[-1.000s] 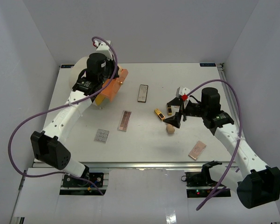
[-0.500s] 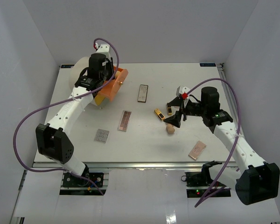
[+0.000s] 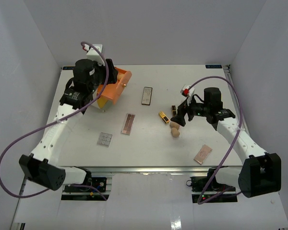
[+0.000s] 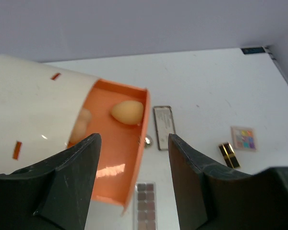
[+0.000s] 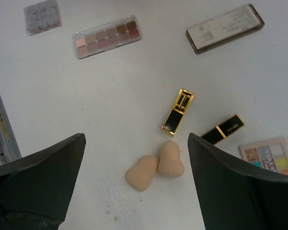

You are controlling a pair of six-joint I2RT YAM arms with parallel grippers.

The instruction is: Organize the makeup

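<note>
I'm looking down through the right gripper (image 5: 134,139): its jaws are standing wide apart with nothing between them. Just past its fingertips two tan sponges (image 5: 169,162) are lying on the white table (image 5: 110,96), egg-shaped, matte, and touching each other. Slightly farther out, two lipstick tubes (image 5: 178,110) are lying flat, glossy black with gold trim, one ahead of the gripper and the other nearer the finger on the picture's right. Beside that same finger a multicolour palette (image 5: 271,155) is peeking in at the frame edge. Well beyond the fingertips a long clear palette (image 5: 107,37) of brown and pink shades and a small grey palette (image 5: 42,16) are resting apart from each other.

The left gripper (image 4: 133,139) is hovering with its jaws parted and empty over an orange drawer (image 4: 117,167) pulled out of the cream cylinder (image 4: 33,110). One drawer sponge (image 4: 127,111) is sitting inside, just ahead of the fingertips; a second is showing half hidden under the cylinder's wall, toward the finger on the picture's left.
</note>
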